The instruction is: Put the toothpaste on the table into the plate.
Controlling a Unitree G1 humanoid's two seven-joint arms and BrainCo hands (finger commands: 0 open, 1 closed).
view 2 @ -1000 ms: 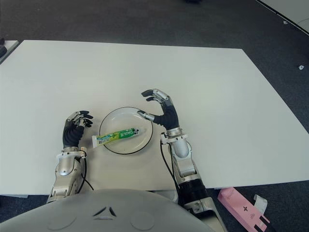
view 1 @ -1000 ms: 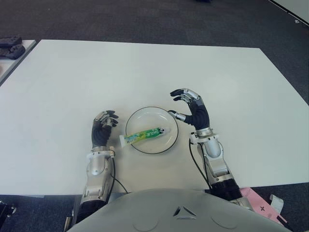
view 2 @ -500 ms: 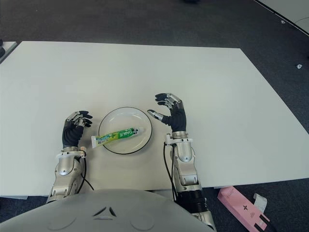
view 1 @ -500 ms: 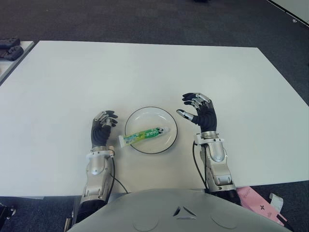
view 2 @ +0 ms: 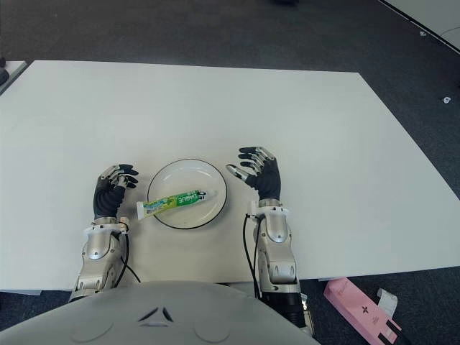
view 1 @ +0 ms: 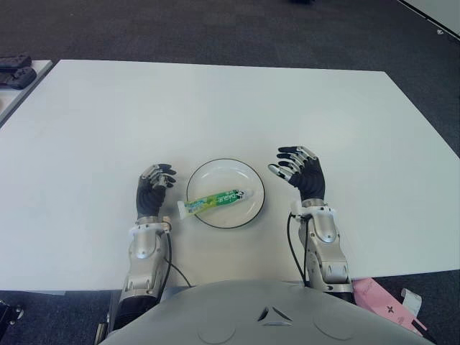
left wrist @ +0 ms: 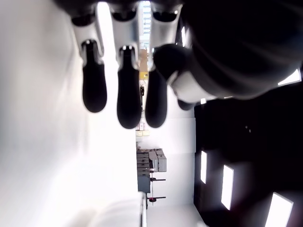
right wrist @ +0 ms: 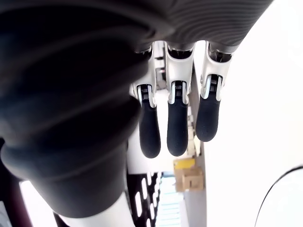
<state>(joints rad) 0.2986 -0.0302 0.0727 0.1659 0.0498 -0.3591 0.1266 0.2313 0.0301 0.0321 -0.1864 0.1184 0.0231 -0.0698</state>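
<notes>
I see the white table (view 1: 215, 100) filling most of both eye views, with dark carpet around its edges. Near its front edge, at the centre, sits a round white plate (view 1: 208, 169) with a thin dark rim. The right hand (view 1: 302, 176) is just to the right of the plate, apart from it, palm toward the plate; its fingers (right wrist: 173, 127) are extended and loosely spread, holding nothing. The left hand (view 1: 152, 192) is just to the left of the plate, fingers (left wrist: 124, 94) loosely curled, holding nothing. The toothpaste (view 1: 214, 201) lies flat across the near part of the plate, cap end toward the plate's centre-right, its flat tail end sticking out over the left rim close to the left hand.
</notes>
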